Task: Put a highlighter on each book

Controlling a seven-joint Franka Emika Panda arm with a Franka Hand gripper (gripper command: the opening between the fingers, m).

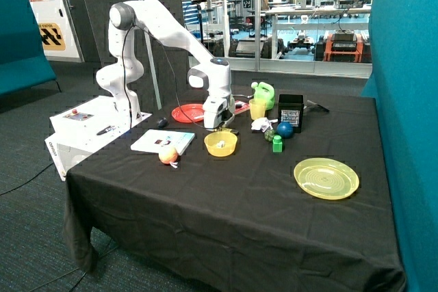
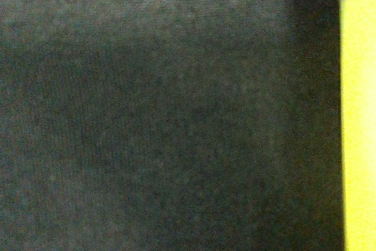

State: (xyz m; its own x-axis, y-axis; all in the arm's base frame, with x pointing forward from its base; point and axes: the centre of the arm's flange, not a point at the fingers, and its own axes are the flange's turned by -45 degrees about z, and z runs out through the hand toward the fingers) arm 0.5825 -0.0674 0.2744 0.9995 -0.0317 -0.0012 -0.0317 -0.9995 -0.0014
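The larger white book [image 1: 163, 141] lies flat near the table's robot-side edge with nothing on top of it. The smaller pink-red book [image 1: 241, 107] lies behind the gripper, partly hidden by it. My gripper [image 1: 215, 125] is down at the black tablecloth, between the red plate and the yellow bowl [image 1: 220, 143]. The wrist view shows only cloth close up [image 2: 164, 110] and a yellow strip, the bowl's side [image 2: 358, 121]. I cannot make out either highlighter for certain. A small dark thing [image 1: 230, 130] lies right beside the gripper, and a small pale thing lies in the bowl.
A red plate [image 1: 188, 112] and a small black lump [image 1: 161, 122] lie behind the white book. An orange-yellow round thing [image 1: 168, 156] sits at the book's front edge. A green jug [image 1: 263, 94], yellow cup [image 1: 257, 108], black box [image 1: 290, 111], blue ball [image 1: 285, 129], green block [image 1: 277, 143] and yellow plate [image 1: 326, 178] stand further along.
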